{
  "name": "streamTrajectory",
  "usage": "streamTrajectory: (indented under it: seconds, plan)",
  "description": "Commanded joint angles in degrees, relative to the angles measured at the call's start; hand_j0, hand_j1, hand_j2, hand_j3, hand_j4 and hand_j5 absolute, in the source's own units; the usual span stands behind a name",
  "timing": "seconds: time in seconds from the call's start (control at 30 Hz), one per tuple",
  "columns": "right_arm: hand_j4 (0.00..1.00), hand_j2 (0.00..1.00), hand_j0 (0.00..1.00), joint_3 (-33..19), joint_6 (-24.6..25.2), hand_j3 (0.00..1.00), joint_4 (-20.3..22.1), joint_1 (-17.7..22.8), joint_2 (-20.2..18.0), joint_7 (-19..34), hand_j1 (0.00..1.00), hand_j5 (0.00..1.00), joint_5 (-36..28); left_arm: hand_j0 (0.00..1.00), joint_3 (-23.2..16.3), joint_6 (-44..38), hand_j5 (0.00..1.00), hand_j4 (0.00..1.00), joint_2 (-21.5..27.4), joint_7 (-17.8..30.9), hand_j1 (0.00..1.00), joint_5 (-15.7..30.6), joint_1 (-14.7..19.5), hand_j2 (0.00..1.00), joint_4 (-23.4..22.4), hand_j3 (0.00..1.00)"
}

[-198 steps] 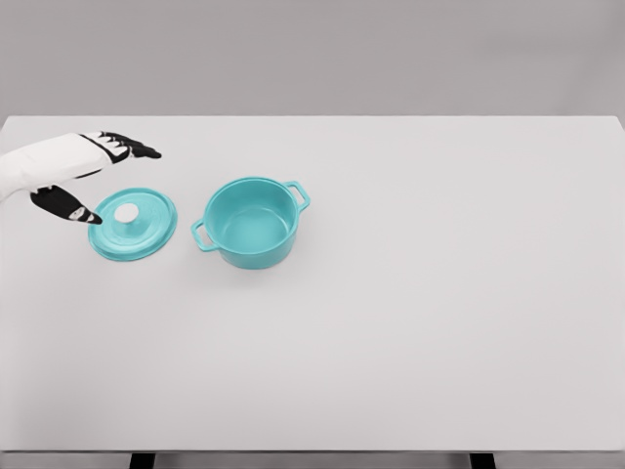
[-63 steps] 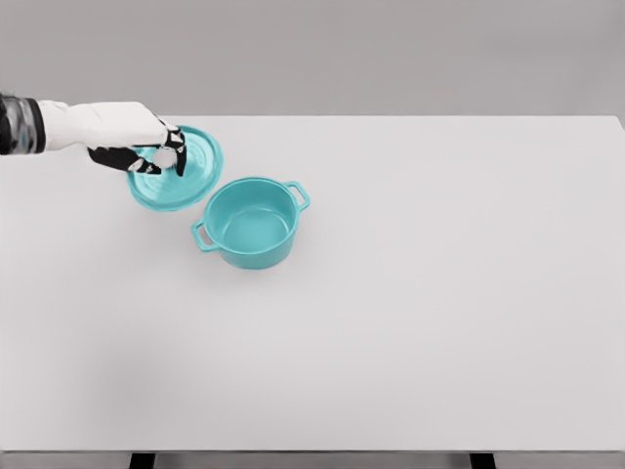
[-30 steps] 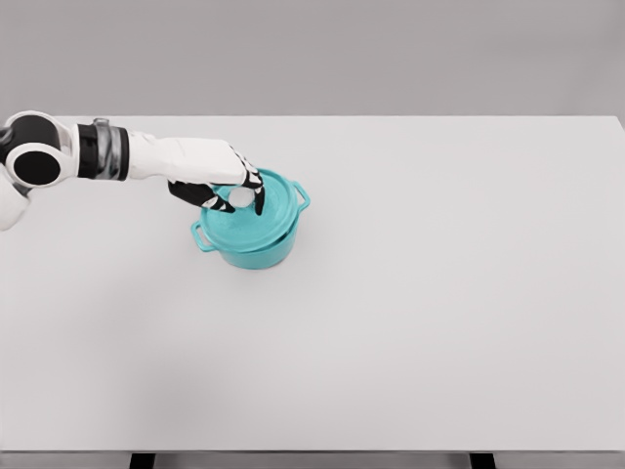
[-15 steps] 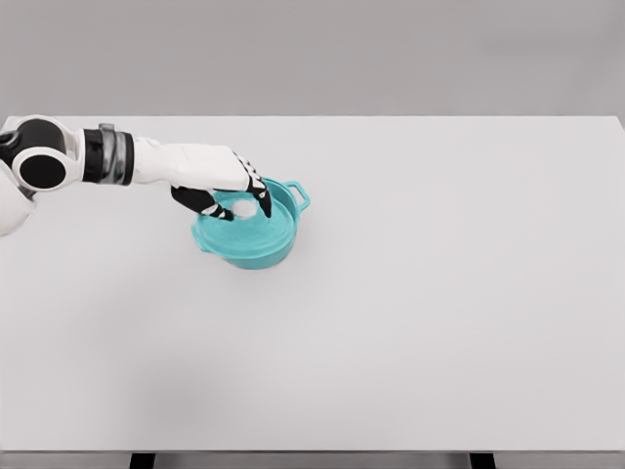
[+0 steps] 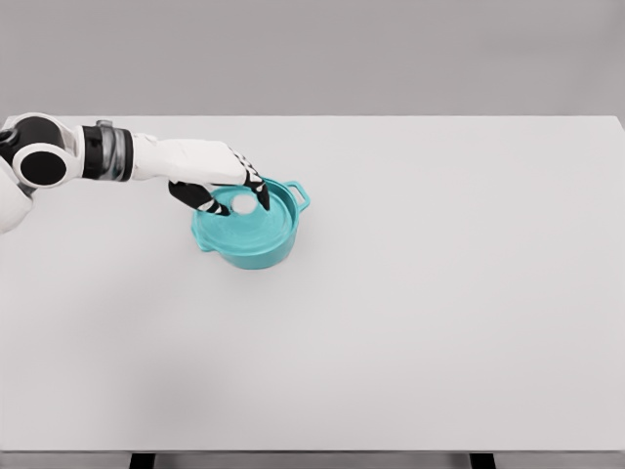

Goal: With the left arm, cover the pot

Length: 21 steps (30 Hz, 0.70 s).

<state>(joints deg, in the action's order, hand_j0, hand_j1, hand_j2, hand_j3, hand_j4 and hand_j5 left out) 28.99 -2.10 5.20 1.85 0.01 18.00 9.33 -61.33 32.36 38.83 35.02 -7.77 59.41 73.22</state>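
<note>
The left robot hand [image 5: 229, 191] grips the lid [image 5: 244, 223] by its white knob [image 5: 241, 201] — directly above the pot [image 5: 256, 244], lid sitting slightly tilted.

A: How was the light?
B: Bright, even and diffuse, with no glare on the white tabletop [image 5: 410, 322].
A: Any shadows?
B: Only a faint, soft one around the base of the pot [image 5: 256, 252].
A: Sharpness?
B: Slightly soft throughout; the dark fingers of the robot hand [image 5: 229, 193] looked a little smeared. Table edges ran straight, without distortion.
</note>
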Motion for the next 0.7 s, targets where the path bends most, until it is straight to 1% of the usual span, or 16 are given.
streamTrajectory:
  seconds: [0.0,0.13,0.23,0.43,0.47,0.5,0.53,0.6,0.63,0.67]
  plan:
    - [1.00,1.00,1.00,0.0,0.0,1.00,0.0,0.0,0.0,0.0,1.00,1.00,0.0,0.68,0.1,-0.8,0.68,0.68,0.0,0.0,0.68,0.1,0.0,0.68,-0.1,0.68]
    - [1.00,1.00,1.00,0.0,0.0,1.00,0.1,0.0,0.0,0.0,1.00,1.00,0.0,0.69,0.1,-1.6,0.69,0.69,-0.3,0.0,0.69,0.1,0.1,0.69,-0.1,0.69]
    - [1.00,1.00,1.00,0.0,0.0,1.00,0.0,0.0,0.0,0.0,1.00,1.00,0.0,0.69,0.1,-4.3,0.69,0.69,-0.9,0.0,0.69,0.1,0.4,0.69,-0.2,0.69]
    - [1.00,1.00,1.00,0.0,0.0,1.00,0.1,0.0,0.0,0.0,1.00,1.00,0.0,0.70,0.2,-4.4,0.70,0.70,-1.0,0.0,0.70,-0.3,0.4,0.70,-0.4,0.70]
    - [1.00,1.00,1.00,0.0,0.0,1.00,0.0,0.0,0.0,0.0,1.00,1.00,0.0,0.76,0.2,-4.4,0.76,0.76,-1.0,0.0,0.76,-0.3,0.6,0.76,-0.4,0.76]
    - [1.00,1.00,1.00,0.0,0.0,1.00,0.0,0.0,0.0,0.0,1.00,1.00,0.0,0.79,0.2,-4.4,0.79,0.79,-1.0,0.0,0.79,-0.2,0.8,0.79,-0.4,0.79]
    - [1.00,1.00,1.00,0.0,0.0,1.00,0.0,0.0,0.0,0.0,1.00,1.00,0.0,0.87,0.2,-4.4,0.87,0.87,-1.0,0.0,0.87,-0.2,0.9,0.87,-0.4,0.87]
    - [1.00,1.00,1.00,0.0,0.0,1.00,0.0,0.0,0.0,0.0,1.00,1.00,0.0,0.98,0.2,-4.3,0.98,0.98,-0.9,0.0,0.98,-0.1,1.3,0.98,-0.4,0.98]
    - [1.00,1.00,1.00,0.0,0.0,1.00,0.0,0.0,0.0,0.0,1.00,1.00,0.0,1.00,0.2,-4.2,1.00,1.00,-0.7,0.0,1.00,-0.1,1.7,1.00,-0.4,1.00]
    - [1.00,1.00,1.00,0.0,0.0,1.00,0.0,0.0,0.0,0.0,1.00,1.00,0.0,1.00,0.3,-4.0,1.00,1.00,-0.6,0.0,1.00,0.0,1.9,1.00,-0.4,1.00]
